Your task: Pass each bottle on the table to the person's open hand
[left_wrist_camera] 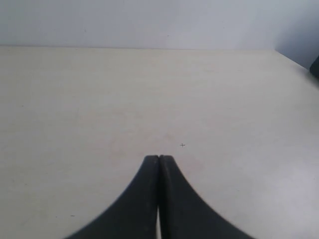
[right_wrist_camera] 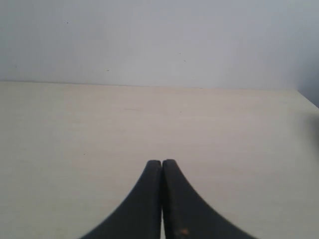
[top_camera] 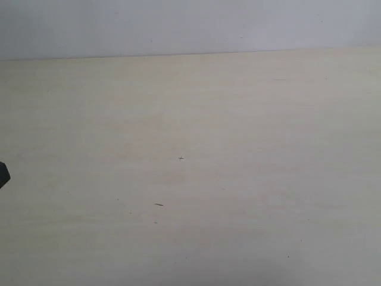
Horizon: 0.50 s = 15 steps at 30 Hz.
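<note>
The pale beige table (top_camera: 238, 149) fills the exterior view, with only a few tiny dark specks on it. No bottle shows in any view, and the person's open hand is out of view too. My left gripper (left_wrist_camera: 159, 158) is shut with nothing between its black fingers and hangs over bare tabletop. A black corner of the left arm (top_camera: 3, 174) pokes in at the left edge of the exterior view. My right gripper (right_wrist_camera: 162, 162) is also shut and empty over the table (right_wrist_camera: 75, 149).
A plain grey-white wall (top_camera: 178, 24) rises behind the table's far edge. In the left wrist view a dark object (left_wrist_camera: 315, 67) sits at the frame's edge by the table's corner.
</note>
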Each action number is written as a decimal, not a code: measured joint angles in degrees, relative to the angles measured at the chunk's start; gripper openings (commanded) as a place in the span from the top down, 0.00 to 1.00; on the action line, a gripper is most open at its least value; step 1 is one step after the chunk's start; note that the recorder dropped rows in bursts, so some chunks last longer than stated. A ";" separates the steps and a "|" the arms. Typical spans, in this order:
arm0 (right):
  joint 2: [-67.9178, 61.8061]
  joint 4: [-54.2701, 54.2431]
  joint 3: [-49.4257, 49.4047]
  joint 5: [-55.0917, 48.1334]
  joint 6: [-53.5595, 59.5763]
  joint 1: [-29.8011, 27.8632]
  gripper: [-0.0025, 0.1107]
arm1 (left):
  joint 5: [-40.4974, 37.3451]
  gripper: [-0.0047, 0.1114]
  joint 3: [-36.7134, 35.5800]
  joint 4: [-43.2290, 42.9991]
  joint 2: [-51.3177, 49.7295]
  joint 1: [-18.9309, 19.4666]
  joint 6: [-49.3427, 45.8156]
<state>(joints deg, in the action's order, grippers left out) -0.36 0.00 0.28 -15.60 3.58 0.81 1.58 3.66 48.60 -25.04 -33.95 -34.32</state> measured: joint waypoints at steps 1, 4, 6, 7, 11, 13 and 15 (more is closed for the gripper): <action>0.00 0.00 0.00 0.00 0.00 0.00 0.98 | 0.00 0.96 0.00 0.00 0.00 0.00 0.00; 0.00 0.00 0.00 0.00 0.00 0.00 0.98 | 0.00 0.96 0.00 -0.60 0.00 0.28 0.00; 0.00 0.00 0.00 0.00 0.00 0.00 0.98 | 0.00 0.96 0.00 -2.11 0.68 2.66 -0.54; 0.00 0.00 0.00 -0.11 0.00 0.00 0.98 | 0.00 0.96 0.00 -2.51 1.24 4.50 -0.54; 0.00 0.00 0.00 -0.11 -0.12 0.00 0.98 | 0.00 0.96 0.00 -2.96 2.89 12.72 -0.69; 0.00 0.00 0.00 -0.11 -0.12 0.00 0.98 | 0.14 0.96 0.00 -3.10 3.32 15.84 -0.69; 0.00 0.00 0.00 -0.11 -0.12 0.00 0.98 | 0.14 0.96 0.00 -3.10 3.43 16.96 -0.69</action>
<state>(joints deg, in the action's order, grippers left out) -0.36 0.00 0.28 -15.71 3.47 0.81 1.72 3.66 45.49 -21.61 -16.98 -35.01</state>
